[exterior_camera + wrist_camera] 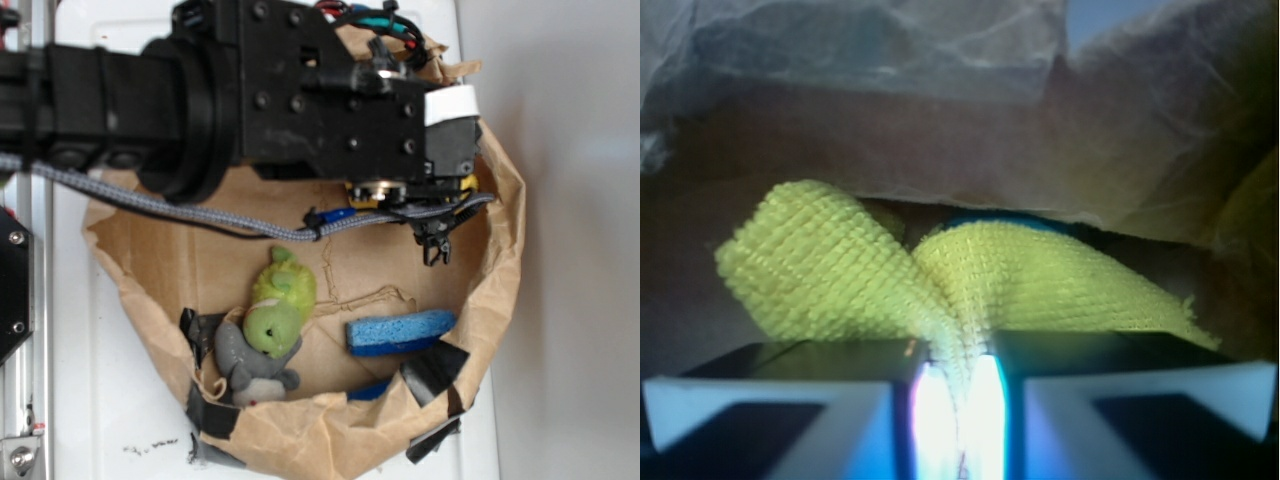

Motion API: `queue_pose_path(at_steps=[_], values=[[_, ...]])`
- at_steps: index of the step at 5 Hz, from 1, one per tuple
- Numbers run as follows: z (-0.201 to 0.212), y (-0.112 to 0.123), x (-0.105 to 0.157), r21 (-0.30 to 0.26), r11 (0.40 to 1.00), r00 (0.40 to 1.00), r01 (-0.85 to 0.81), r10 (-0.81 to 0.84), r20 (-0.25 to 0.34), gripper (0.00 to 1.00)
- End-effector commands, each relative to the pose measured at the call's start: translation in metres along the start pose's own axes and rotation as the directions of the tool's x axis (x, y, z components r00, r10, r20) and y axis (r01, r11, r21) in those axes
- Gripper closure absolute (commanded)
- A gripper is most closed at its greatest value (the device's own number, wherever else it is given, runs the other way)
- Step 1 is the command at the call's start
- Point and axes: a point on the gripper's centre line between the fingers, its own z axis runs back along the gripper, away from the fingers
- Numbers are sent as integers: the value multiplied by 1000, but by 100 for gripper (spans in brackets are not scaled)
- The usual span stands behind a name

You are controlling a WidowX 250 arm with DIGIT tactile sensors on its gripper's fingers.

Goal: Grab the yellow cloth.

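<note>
Tool [958,420] pressed together, pinching a bunched fold of the yellow cloth [970,280] between its pads; cloth fans out left and right beyond them. Arm [200,90] reaches in from the left, wrist angled down over the far side of the brown paper bag [500,260]. Nearer in the bag: green plush toy [272,315], blue sponge [400,332]. White table [100,400] beneath.

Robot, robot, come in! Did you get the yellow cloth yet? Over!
Gripper shut on the fuzzy bright yellow cloth, fold pinched between the jaws. Cloth bunched inside the brown paper bag. Plush toy and blue sponge lie apart, not in the way.
</note>
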Motion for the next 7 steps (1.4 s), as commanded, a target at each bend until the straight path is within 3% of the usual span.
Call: queue_pose_path(at_steps=[1, 3, 4, 5, 7], values=[[19, 0, 16, -26, 1000, 999, -13, 14, 47, 100], [36, 9, 8, -49, 999, 1000, -3, 4, 7, 100], [48, 11, -1, -83, 996, 1000, 16, -17, -14, 100], [78, 14, -12, -159, 986, 998, 51, -56, -27, 100], [112, 14, -18, -193, 977, 994, 89, -100, -47, 100]])
